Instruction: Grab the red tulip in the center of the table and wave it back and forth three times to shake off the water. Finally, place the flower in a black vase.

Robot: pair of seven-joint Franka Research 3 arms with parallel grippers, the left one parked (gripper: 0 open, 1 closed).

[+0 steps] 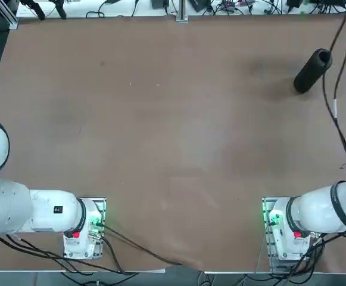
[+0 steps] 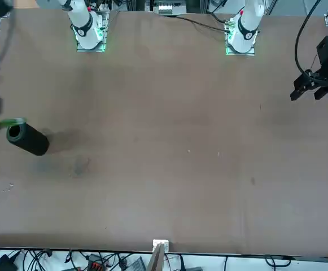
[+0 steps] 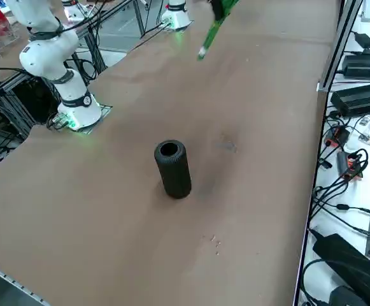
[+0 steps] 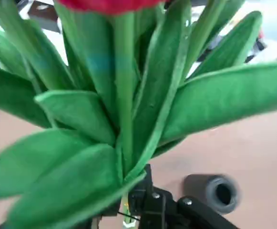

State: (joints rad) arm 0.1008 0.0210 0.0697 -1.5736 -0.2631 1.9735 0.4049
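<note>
Currently in hand: red tulip, with smooth red bloom, thin green stems and broad, tapering leaves, glossy in places, lightly ribbed, curling along the margins and fanned outward. Stalk slender, ending in a pale tip. Long axis roughly vertical, with tip downward and bloom uppermost; exact lean not determinable. Held raised above the table, on the right-hand side of the surface, clear of contact with anything below. Right gripper, black and angular with visible screw heads: closed firmly on the stalk, between leaves and pale tip. Relative to the gripper: leaves and bloom above, short end of stalk projecting beneath. Also listed: black vase, matte cylinder with round open mouth and finely ridged rim, standing upright toward the far right corner of the surface. Placed near the tulip but apart from it, below the level of the stalk. Tabletop brown, flat and matte, with faint smudges and a few small glinting specks near the vase.
</note>
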